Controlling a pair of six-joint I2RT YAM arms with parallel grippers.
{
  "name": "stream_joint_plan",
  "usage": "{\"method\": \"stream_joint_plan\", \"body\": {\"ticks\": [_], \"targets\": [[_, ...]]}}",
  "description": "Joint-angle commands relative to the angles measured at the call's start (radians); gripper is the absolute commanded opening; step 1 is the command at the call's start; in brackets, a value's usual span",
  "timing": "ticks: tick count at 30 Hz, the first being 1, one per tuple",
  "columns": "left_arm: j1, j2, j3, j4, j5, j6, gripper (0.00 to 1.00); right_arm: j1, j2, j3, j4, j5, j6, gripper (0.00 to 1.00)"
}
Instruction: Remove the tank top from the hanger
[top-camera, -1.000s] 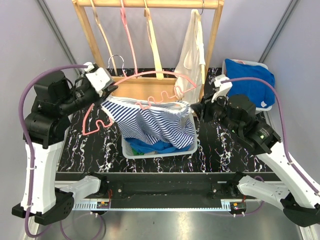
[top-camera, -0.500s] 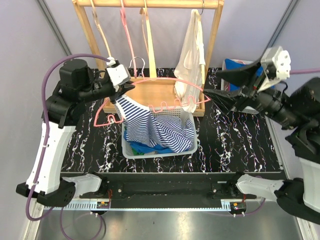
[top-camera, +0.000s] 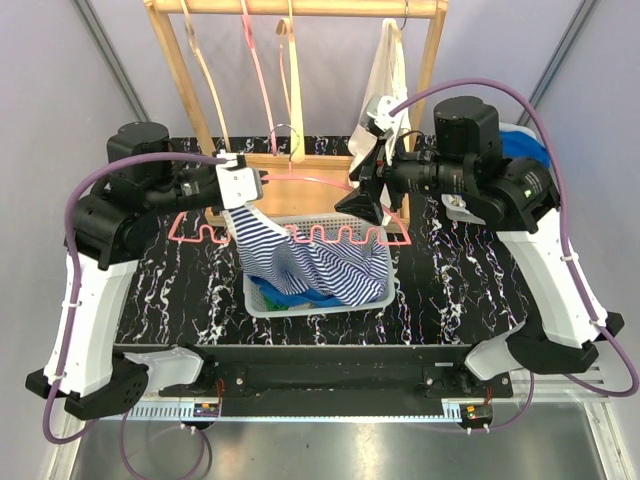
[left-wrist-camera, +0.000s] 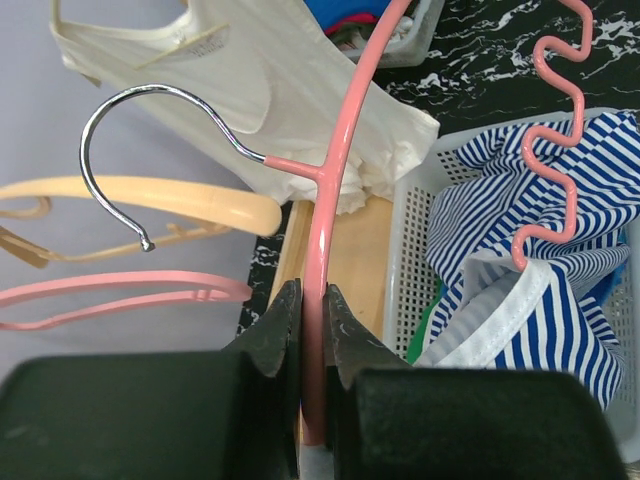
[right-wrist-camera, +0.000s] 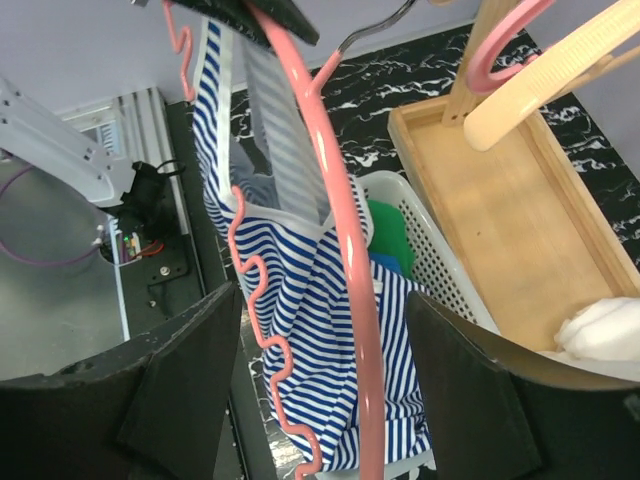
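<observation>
Blue-and-white striped tank top (top-camera: 318, 262) hanging off upper arm of pink wire hanger (top-camera: 338, 236), lower part sagging into white plastic basket (top-camera: 250, 296). L gripper (left-wrist-camera: 312, 300) clamped on hanger arm nr hook. R gripper (right-wrist-camera: 322, 295) spread wide, fingers either side of hanger, no grip.

Stripes, pink and marbling are shown.
The tank top (top-camera: 330, 265) is striped blue and white, edged in white; the hanger (left-wrist-camera: 335, 170) is pink. A white basket (top-camera: 318, 304), a black surface (top-camera: 470, 300) veined white and a cream garment (top-camera: 386, 85) are seen; a green patch (right-wrist-camera: 388, 238), perhaps cloth, is glimpsed.
</observation>
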Motion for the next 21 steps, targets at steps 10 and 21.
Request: {"method": "stream_joint_plan", "body": {"ticks": [10, 21], "targets": [[-0.007, -0.021, 0.071, 0.051, 0.08, 0.033, 0.03, -0.005, -0.051, -0.045, -0.004, -0.094, -0.002, 0.73], [-0.015, -0.028, 0.073, 0.025, 0.089, 0.052, 0.03, -0.007, -0.014, -0.056, 0.002, -0.09, -0.011, 0.66]]}}
